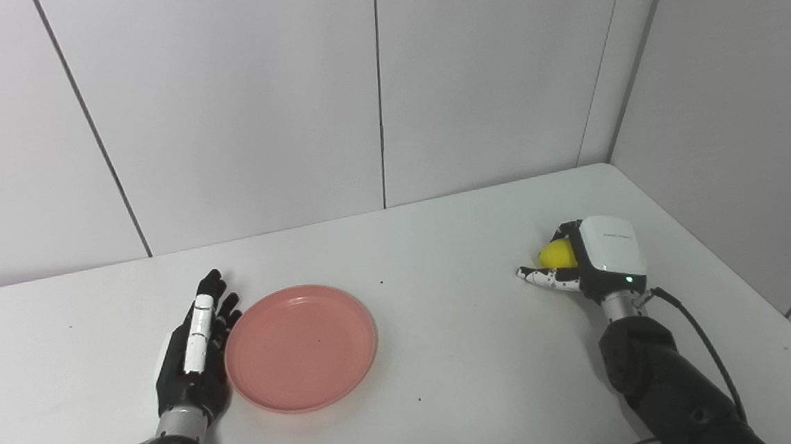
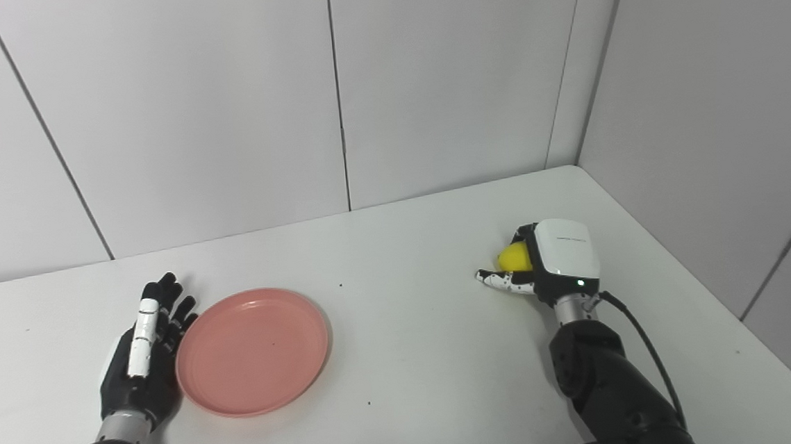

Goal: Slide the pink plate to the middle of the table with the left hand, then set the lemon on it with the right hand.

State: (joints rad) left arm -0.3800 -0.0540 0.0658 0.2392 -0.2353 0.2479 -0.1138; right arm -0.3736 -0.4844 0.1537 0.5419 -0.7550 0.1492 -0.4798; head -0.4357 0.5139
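The pink plate (image 1: 300,348), probably light, rigid plastic that skids easily, lies left of centre on the tabletop (image 1: 460,357); the released left hand (image 1: 195,347) lies flat against its rim. The right hand (image 1: 582,259) grasps the small, smooth lemon (image 1: 556,255) near the right edge.
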